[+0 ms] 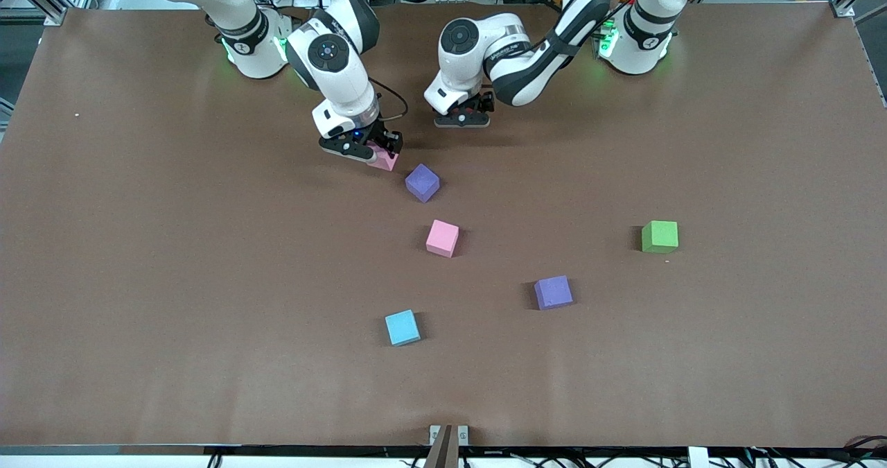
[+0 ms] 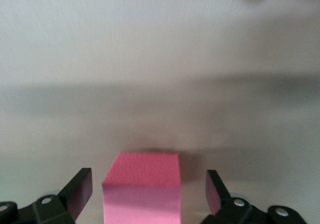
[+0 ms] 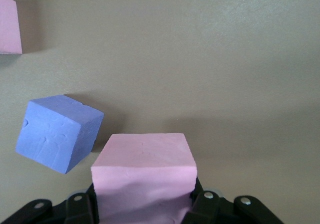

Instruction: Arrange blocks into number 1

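Blocks: cubes with no long axis; purple block point(image 1: 422, 182) upper centre, turned diagonally.
Right gripper point(image 1: 371, 151): clamped on pink block point(image 1: 383, 158).
Left gripper point(image 1: 463, 117): jaws wide, deeper-pink block point(image 2: 142, 186) between them, untouched.

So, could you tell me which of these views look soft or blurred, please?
Left wrist view: the table is a washed-out smear, only the pink block reads clearly. Right wrist view: sharp, foam texture showing on the purple block. Front view: evenly lit, short soft shadows beside the cubes.

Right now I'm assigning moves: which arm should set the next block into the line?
Right: the right gripper is shut on a pink block beside the purple block; the left gripper is open.
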Action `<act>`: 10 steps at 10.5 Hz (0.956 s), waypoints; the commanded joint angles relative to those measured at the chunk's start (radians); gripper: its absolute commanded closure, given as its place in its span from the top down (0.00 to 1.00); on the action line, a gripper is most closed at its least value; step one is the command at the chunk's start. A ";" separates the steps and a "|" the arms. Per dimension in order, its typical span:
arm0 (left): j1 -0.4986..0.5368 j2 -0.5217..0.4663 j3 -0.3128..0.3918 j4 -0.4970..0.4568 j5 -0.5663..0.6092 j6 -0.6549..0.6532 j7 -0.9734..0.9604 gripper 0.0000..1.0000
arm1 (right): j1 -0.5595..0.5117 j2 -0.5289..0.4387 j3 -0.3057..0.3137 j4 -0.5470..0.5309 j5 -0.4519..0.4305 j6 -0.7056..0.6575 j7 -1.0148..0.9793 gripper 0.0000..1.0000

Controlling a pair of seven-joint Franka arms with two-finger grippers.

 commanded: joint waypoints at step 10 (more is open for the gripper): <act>0.214 -0.099 0.310 0.252 0.007 -0.056 0.298 1.00 | 0.222 0.207 -0.005 0.284 -0.126 -0.036 0.057 0.57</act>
